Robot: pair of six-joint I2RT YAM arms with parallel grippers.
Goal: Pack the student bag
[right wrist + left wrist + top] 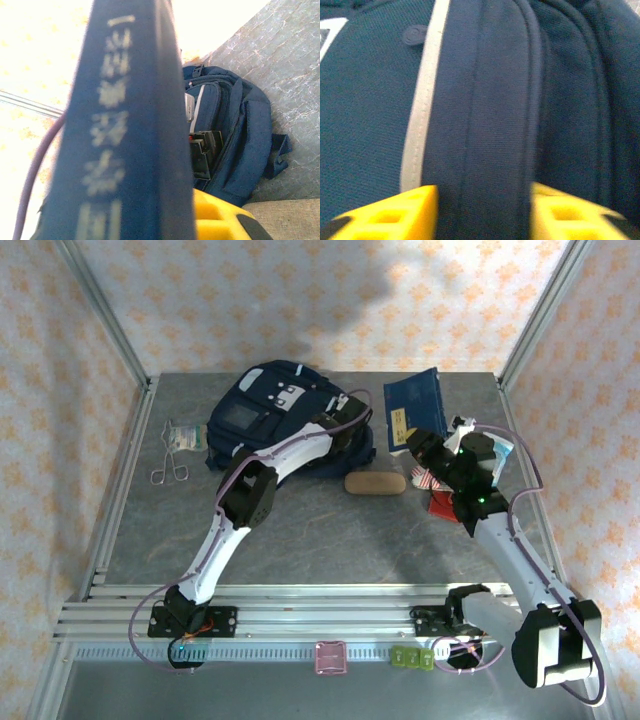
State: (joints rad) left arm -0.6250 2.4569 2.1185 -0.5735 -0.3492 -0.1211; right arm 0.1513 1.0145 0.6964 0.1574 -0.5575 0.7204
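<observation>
Student bag: the large navy blue fabric backpack [270, 410] with white front patches and light grey stripes lies flat at the back of the grey stone-patterned counter [300, 530], left of centre, front panel up.
Left claw: the left claw [484, 210] is down on the backpack's right side. Its yellow fingertips [395, 210] are partly closed, one on each side of a raised band of navy cloth. The cloth fills the gap between them from edge to edge, beside a grey stripe.
Right claw: the right claw [422, 447] is closed on a flat dark blue book [418, 405] and holds it tilted above the counter's back right area, just right of the backpack. The right wrist view has the spine close up with pale lettering and one yellow finger [215, 220] against it.
Glasses case: a brown oval case [375, 483] lies on the counter just in front of the backpack's right corner, between the two arms.
Left side: metal scissors [170, 468] and a small clear packet [186, 435] lie near the backpack's left edge, apart from it.
Under the right arm: red and white items [437, 502], too hidden to name.
</observation>
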